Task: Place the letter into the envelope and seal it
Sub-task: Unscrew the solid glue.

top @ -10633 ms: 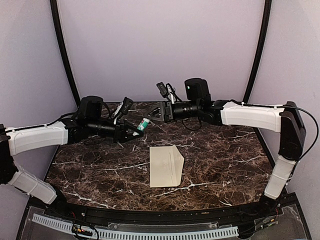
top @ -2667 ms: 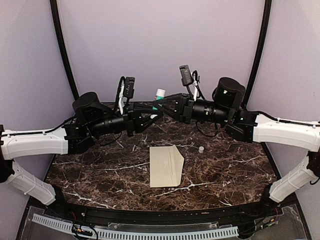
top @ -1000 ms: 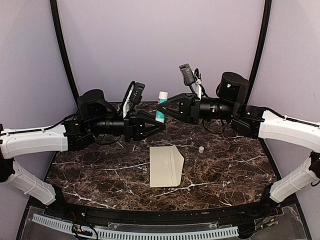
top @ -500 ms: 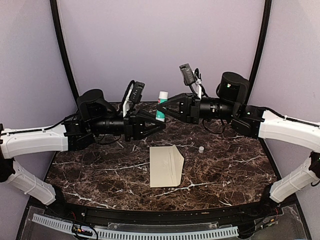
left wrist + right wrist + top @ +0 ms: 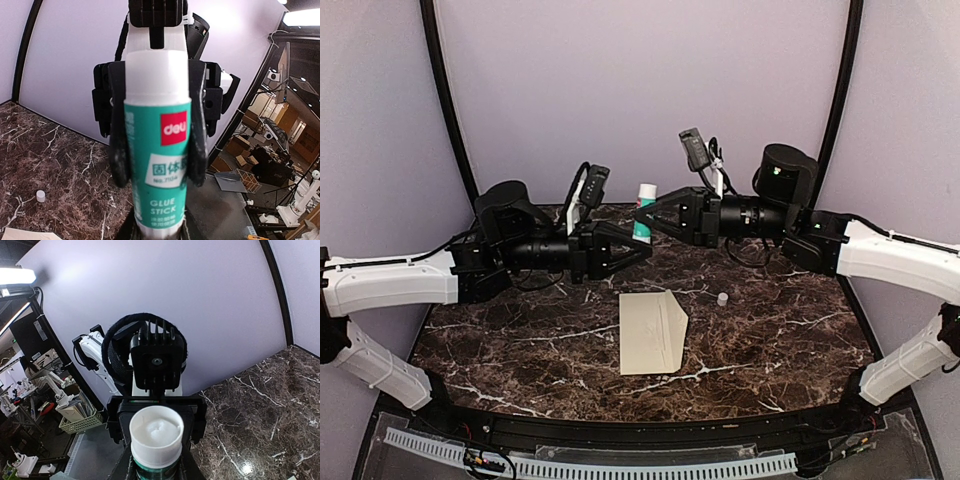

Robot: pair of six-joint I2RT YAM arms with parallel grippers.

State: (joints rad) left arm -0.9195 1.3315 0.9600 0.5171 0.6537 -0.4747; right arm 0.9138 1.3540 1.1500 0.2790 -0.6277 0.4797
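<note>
Glue stick (image 5: 156, 80), teal label (image 5: 145, 150): red square reading "deli", dark teal Chinese characters beneath, then "GLUE STICK" in white capitals. Smaller print below the characters is illegible.

The left arm (image 5: 390, 280) and the right arm (image 5: 900, 255) reach inward with forearms roughly level, and their wrists face each other nose to nose at mid-height. The right end effector (image 5: 651, 212) sits slightly higher, its fingers (image 5: 118, 150) pressed against both sides of an upright glue stick (image 5: 157, 145). The left end effector (image 5: 643, 250) points at the stick's lower end with its jaws narrowly parted. Whether they touch it cannot be told.
</note>
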